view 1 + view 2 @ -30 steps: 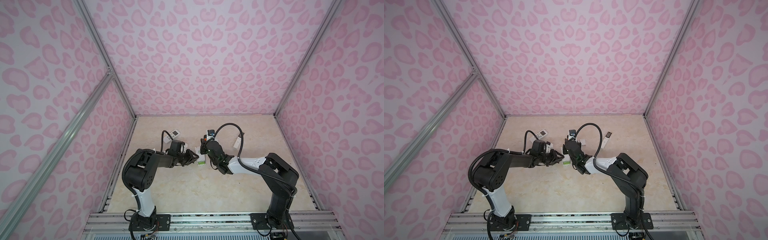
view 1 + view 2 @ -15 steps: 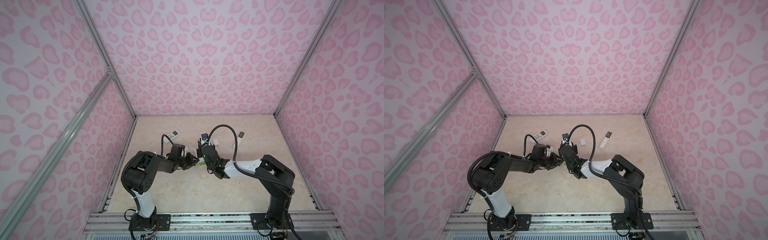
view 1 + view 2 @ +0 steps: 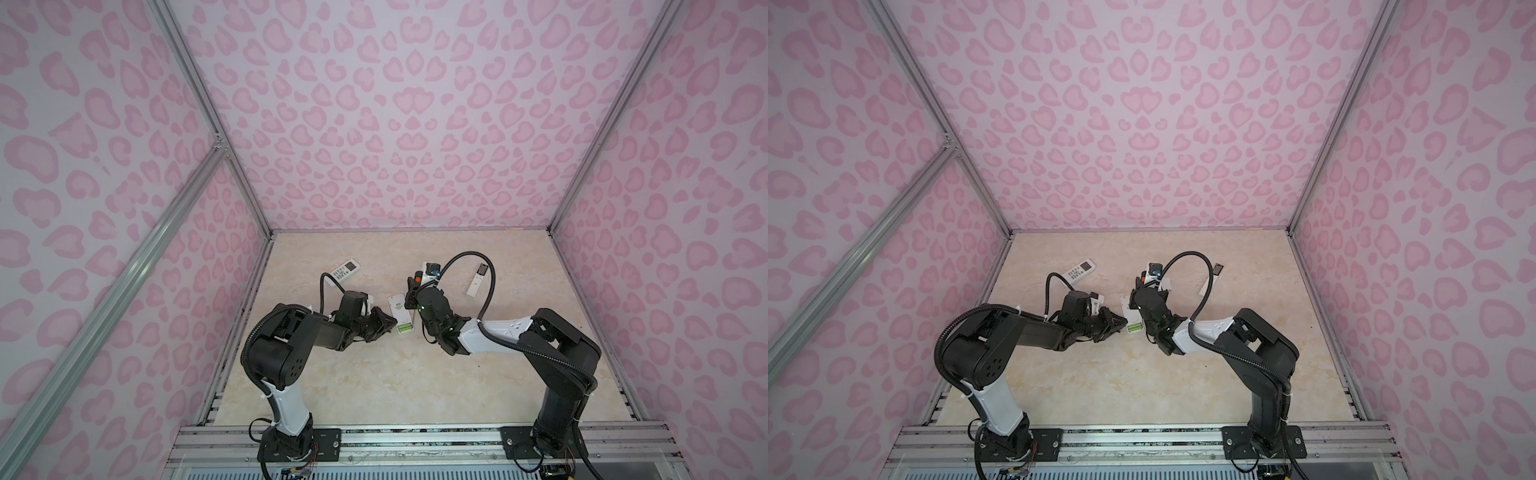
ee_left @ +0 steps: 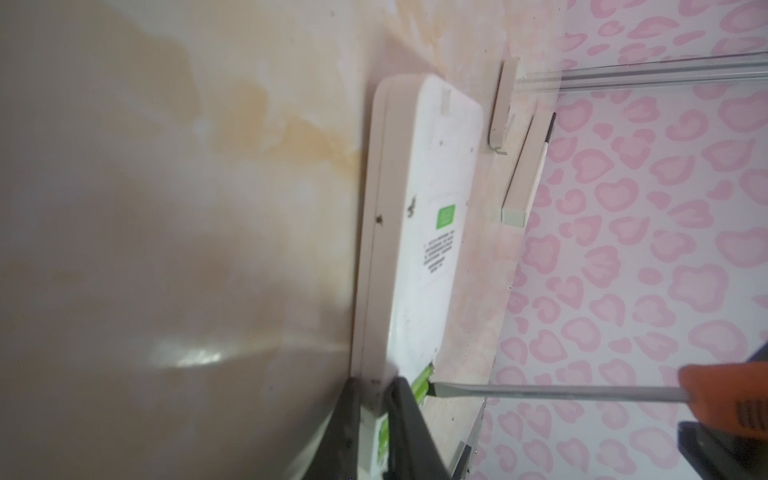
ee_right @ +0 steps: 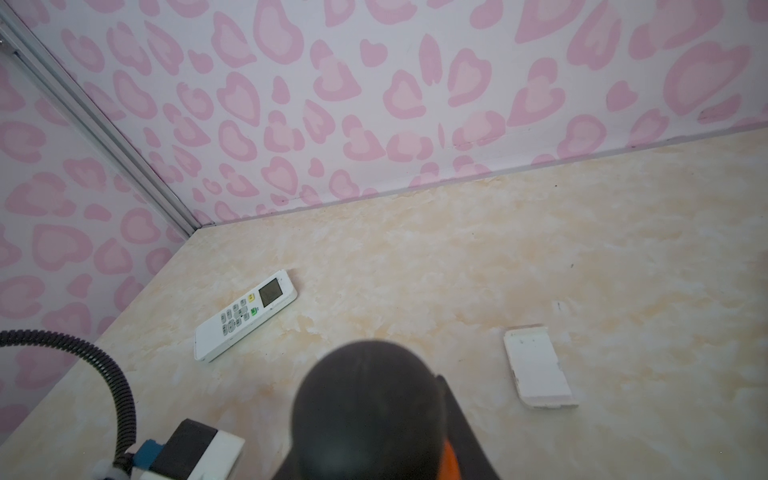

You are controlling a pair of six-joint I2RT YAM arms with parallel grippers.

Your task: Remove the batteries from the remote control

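**Prying batteries, remote pinned**

The remote control (image 3: 400,312) lies face down mid-table, with its battery bay open at the near end. The lime-green batteries (image 4: 420,384) sit in that bay, none out yet.

The left gripper (image 4: 376,399) has its jaws clamped on the remote's left side wall, likely so the body won't slide under the prying force. The right gripper (image 3: 412,293) is closed on an orange-handled screwdriver (image 4: 540,390) held steeply to the table. Its flat tip touches the end of a battery, placed to lever it up.

The white battery cover (image 5: 538,365) lies well apart on the table (image 5: 457,257), leaving the bay exposed. I judge the step as early: the first battery is about to be popped. The main risk is the tip slipping off the rounded cell.
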